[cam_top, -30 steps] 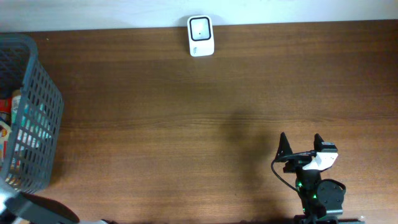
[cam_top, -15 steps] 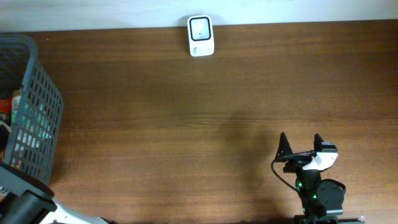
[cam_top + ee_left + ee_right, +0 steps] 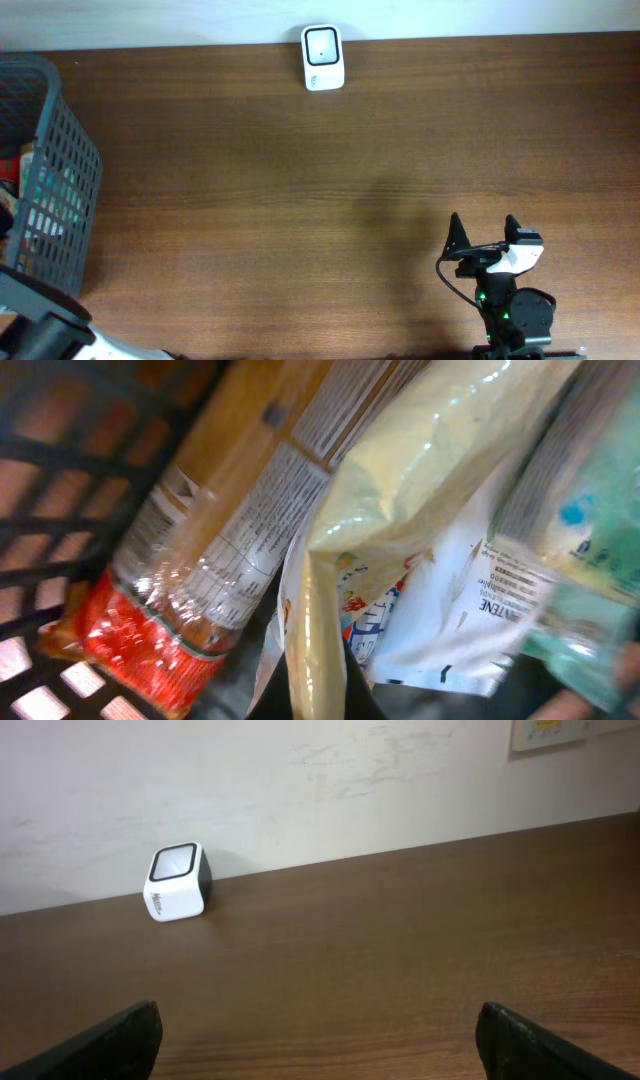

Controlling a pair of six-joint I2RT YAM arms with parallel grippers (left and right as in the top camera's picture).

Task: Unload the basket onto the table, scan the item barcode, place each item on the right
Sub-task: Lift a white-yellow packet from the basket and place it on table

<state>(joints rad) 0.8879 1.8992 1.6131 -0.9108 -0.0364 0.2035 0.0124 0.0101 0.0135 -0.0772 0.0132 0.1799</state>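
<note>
- We find the left gripper (image 3: 318, 695) closed, pinching a fold of the glossy yellow pouch (image 3: 440, 470) directly ahead of it, inside the grey lattice basket (image 3: 60, 180).
- A crinkled clear wrapper (image 3: 140, 640) with a red end lies left of the pouch.
- The right gripper (image 3: 483, 228) stands open; the white boxy scanner (image 3: 323, 58) sits well ahead, to its left.
</note>
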